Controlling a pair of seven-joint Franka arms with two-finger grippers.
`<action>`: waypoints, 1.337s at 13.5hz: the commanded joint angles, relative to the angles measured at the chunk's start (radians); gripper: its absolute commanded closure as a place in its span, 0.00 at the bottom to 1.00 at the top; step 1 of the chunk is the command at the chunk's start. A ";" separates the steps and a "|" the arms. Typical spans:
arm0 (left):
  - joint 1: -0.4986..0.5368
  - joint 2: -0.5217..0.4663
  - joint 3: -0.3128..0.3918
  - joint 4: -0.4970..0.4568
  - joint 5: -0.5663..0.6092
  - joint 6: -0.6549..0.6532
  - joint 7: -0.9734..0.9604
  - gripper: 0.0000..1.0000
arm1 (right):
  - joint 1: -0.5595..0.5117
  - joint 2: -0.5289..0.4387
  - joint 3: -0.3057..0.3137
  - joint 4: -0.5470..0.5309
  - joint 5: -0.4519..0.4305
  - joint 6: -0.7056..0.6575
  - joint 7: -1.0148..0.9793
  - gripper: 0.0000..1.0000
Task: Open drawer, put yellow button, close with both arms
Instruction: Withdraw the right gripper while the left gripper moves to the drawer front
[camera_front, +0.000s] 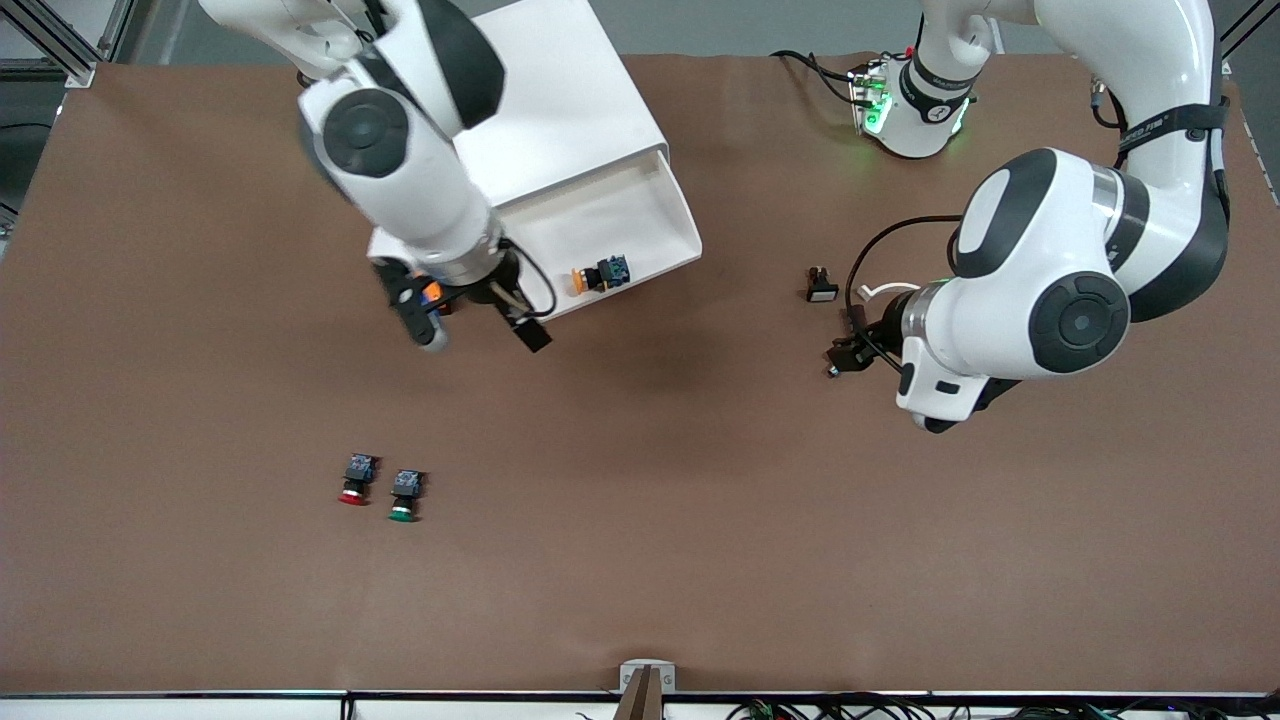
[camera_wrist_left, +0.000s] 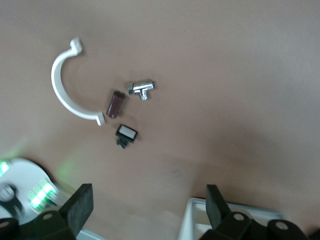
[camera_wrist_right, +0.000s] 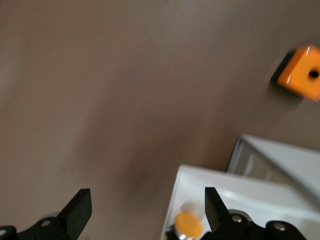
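Lying sideways in open drawer (camera_front: 640, 215): yellow button (camera_front: 600, 275), orange cap, dark body; both claws released

Table (camera_front: 640, 600): flat brown matte surface filling nearly the whole front view, evenly lit, with soft shadows. Grey floor (camera_front: 700, 25): visible above the table's upper edge. Aluminium frame struts (camera_front: 60, 40): at the table's upper corner toward the right arm's end. White rail (camera_front: 200, 705): runs along the table's lower edge. Small metal bracket (camera_front: 647, 680): at that edge's middle. Dark cables (camera_front: 900, 710): bunched along the rail, beside the bracket.
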 joint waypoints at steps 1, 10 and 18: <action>-0.012 -0.033 -0.054 -0.035 0.061 0.021 0.065 0.01 | -0.093 0.002 -0.046 0.079 -0.001 -0.076 -0.340 0.00; -0.147 0.000 -0.238 -0.243 0.180 0.584 -0.042 0.01 | -0.069 -0.174 -0.479 0.080 0.007 -0.248 -1.248 0.00; -0.290 0.082 -0.241 -0.242 0.170 0.616 -0.390 0.00 | -0.118 -0.354 -0.507 -0.116 0.007 -0.165 -1.339 0.00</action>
